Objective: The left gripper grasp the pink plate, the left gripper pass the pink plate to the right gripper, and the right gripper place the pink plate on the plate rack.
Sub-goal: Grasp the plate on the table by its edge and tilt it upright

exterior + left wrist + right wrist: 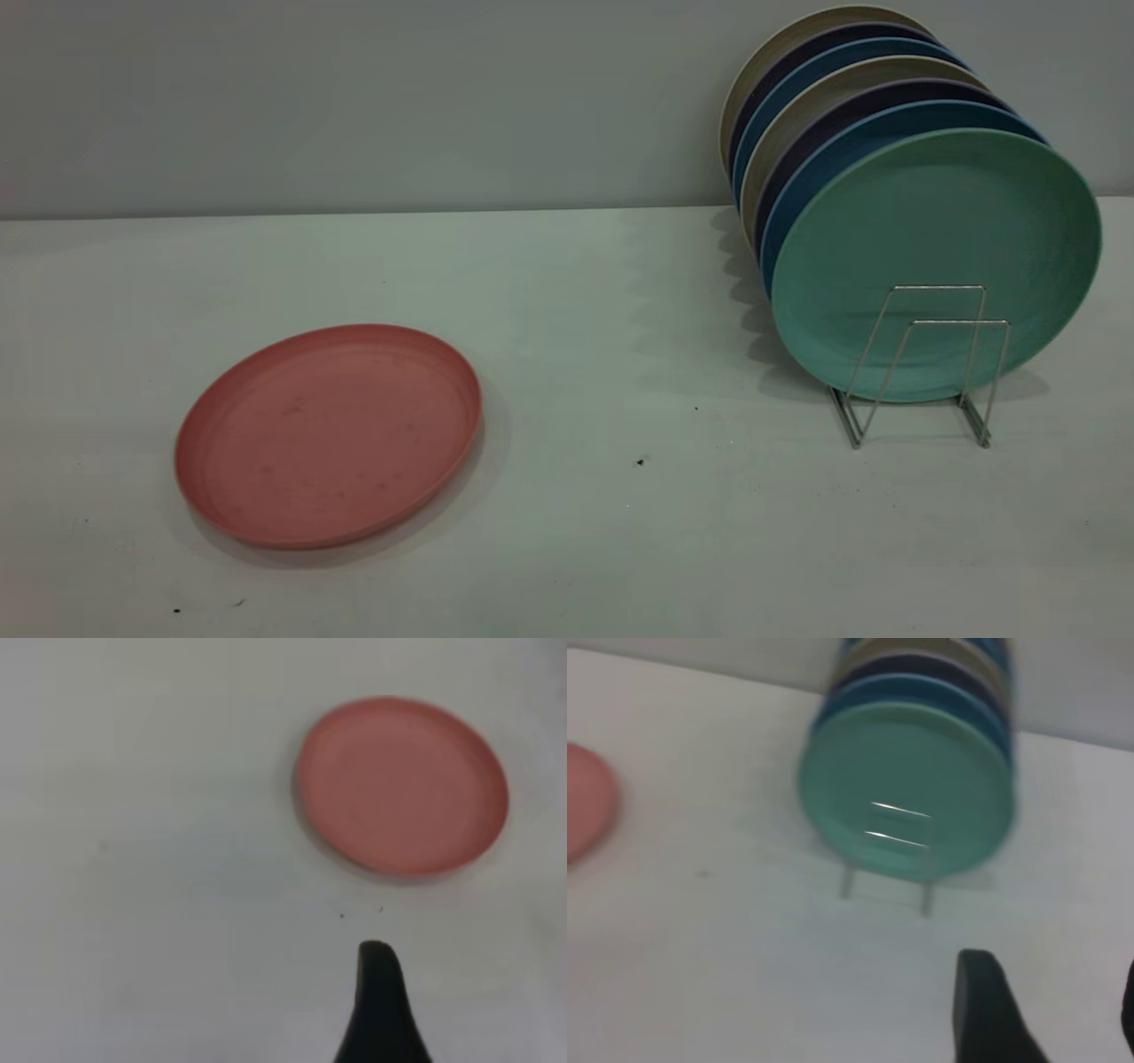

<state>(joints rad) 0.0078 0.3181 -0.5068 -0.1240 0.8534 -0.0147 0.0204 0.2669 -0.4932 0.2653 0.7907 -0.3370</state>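
Observation:
The pink plate lies flat on the white table at the front left; it also shows in the left wrist view and at the edge of the right wrist view. The plate rack stands at the right with its two front wire loops bare; it also shows in the right wrist view. Neither gripper shows in the exterior view. My left gripper hangs above bare table, apart from the pink plate, with one finger showing and a wide gap beside it. My right gripper is open and empty, facing the rack from a distance.
Several plates stand upright in the rack, a mint-green one foremost, with blue, dark and beige ones behind it. A grey wall runs along the table's far edge. Small dark specks lie on the table between plate and rack.

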